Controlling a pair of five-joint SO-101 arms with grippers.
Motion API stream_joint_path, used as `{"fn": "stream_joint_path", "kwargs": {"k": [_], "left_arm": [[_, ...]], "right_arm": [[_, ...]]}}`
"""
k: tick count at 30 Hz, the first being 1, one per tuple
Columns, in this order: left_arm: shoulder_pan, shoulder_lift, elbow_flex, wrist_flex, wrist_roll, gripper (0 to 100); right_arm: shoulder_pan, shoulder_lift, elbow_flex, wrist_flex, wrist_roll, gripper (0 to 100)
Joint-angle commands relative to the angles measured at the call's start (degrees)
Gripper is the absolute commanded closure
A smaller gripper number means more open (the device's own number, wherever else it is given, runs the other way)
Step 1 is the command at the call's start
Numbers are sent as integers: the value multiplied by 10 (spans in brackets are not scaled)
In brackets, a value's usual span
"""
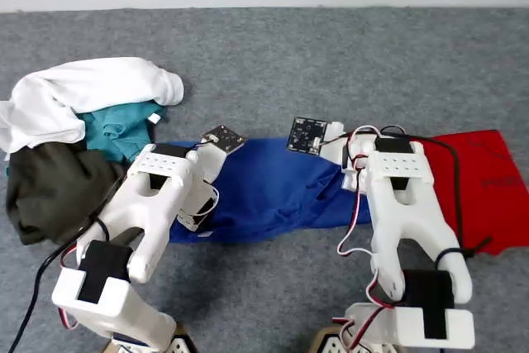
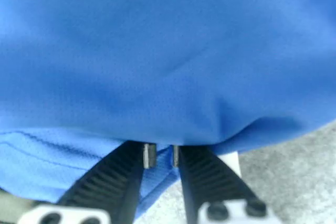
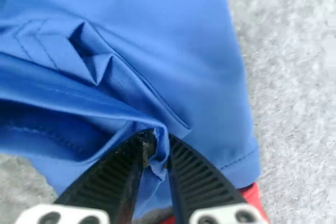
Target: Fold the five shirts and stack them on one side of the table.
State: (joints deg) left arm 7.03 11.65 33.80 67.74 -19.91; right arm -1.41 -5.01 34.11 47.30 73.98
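Pinching cloth, both sides: left tool (image 2: 160,156) is clenched on an edge of the blue shirt (image 1: 273,183), fabric draped over the fingertips. Right tool (image 3: 156,148) is clenched on a bunched fold at the shirt's other end, just beside the red shirt (image 1: 483,179).

The blue shirt lies as a long band across the middle of the surface (image 1: 331,55), between the two arms. Its right end touches the red one; a red corner shows under it in the right wrist view.

Step in hand, judged: fold the blue shirt. To do it well:
- lift both ends together, level
- hold the cloth taut between the tools so no sag or creases form
- carry the held edge straight over to the opposite edge
- watch the right pinch: it is on a crumpled fold and may lay down crooked
- avoid dragging the red shirt along

Counts:
- arms 2, tools 2
- shirts 5: blue 1, red 1, white shirt (image 1: 91,93) 1, teal shirt (image 1: 124,130) 1, dark olive shirt (image 1: 50,188) 1

The last three sit heaped together at the left side, unfolded. No neat stack yet.
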Motion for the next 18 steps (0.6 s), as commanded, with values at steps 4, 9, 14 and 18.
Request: {"fn": "stream_joint_path", "kwargs": {"k": [4, 9, 14, 18], "left_arm": [[-11, 11, 25, -2, 0, 927], [-11, 11, 25, -2, 0, 927], [-11, 11, 25, -2, 0, 927], [-11, 11, 25, -2, 0, 927]], "right_arm": [[11, 20, -22, -14, -30, 834], [22, 19, -22, -82, -102, 785], [23, 15, -23, -123, -165, 784], [36, -45, -25, -25, -165, 786]]}}
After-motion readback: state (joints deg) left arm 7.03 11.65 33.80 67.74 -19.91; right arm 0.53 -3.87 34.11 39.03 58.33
